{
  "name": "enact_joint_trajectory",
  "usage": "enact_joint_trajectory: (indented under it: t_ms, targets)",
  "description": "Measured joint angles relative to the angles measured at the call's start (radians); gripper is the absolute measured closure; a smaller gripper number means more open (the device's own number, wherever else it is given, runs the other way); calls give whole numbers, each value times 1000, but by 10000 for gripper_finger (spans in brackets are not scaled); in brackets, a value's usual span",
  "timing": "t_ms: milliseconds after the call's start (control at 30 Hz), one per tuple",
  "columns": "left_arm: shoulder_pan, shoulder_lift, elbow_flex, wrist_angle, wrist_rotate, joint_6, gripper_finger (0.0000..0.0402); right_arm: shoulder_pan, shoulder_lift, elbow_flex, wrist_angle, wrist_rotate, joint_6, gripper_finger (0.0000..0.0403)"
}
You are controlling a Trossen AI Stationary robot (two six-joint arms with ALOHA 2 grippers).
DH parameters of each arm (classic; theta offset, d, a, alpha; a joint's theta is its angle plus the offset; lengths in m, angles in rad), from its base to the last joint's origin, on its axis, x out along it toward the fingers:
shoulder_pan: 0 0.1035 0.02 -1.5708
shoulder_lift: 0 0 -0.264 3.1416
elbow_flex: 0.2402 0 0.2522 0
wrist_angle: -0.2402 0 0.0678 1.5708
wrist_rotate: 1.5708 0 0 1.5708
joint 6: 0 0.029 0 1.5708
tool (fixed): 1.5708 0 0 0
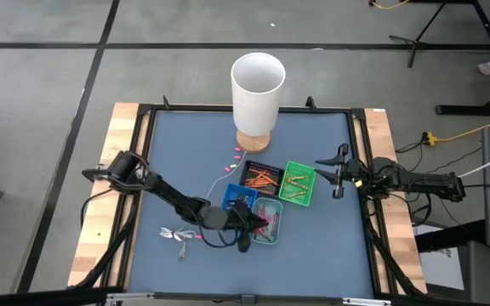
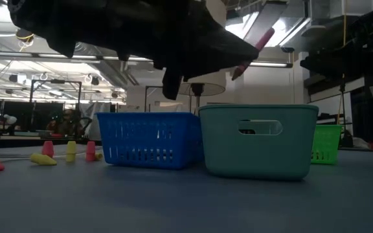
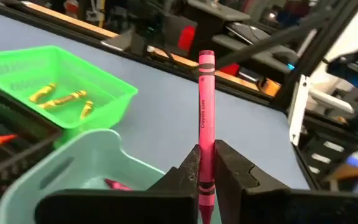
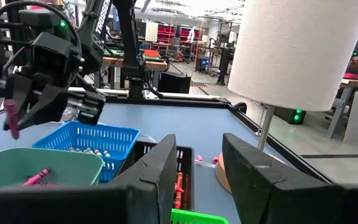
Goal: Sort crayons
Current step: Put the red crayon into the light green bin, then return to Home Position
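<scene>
Trays: four, clustered at centre of the high view: blue (image 1: pixel 236 195), black (image 1: pixel 260 178), teal (image 1: pixel 269 223), green (image 1: pixel 298 184).
Crayons: three yellow (image 3: pixel 61 98) in green; a bunch of orange (image 1: pixel 264 179) in black; several pink (image 4: pixel 36 177) in teal, count unclear.
Left gripper (image 3: pixel 206 163): centre, over teal; fingers nearly shut, pinching one pink crayon (image 3: pixel 206 118) upright.
Right gripper (image 1: pixel 337 176): right of green; fingers apart, holding nothing.
</scene>
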Motion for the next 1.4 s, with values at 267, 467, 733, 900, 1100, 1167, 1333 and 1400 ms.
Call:
enact_joint_trajectory:
  t_ms: [267, 467, 733, 900, 1100, 1167, 1333, 1400]
  targets:
    - [0, 2, 1, -44, 6, -1, 335, 0, 0, 0, 0, 0, 0, 274]
    - [3, 2, 1, -43, -5, 0, 309, 0, 0, 0, 0, 0, 0, 274]
    - [16, 0, 1, -37, -5, 12, 310, 0, 0, 0, 0, 0, 0, 274]
    - [24, -29, 1, 40, 22, 176, 345, 0, 0, 0, 0, 0, 0, 274]
    - [46, -152, 0, 17, 56, 384, 397, 0, 0, 0, 0, -1, 0, 274]
    - [60, -215, 0, -32, 75, 464, 395, 0, 0, 0, 0, 0, 0, 274]
    - [92, -419, 0, -300, 86, 586, 399, 0, 0, 0, 0, -1, 0, 274]
    - [104, -506, 0, -417, 84, 600, 400, 0, 0, 0, 0, -1, 0, 274]
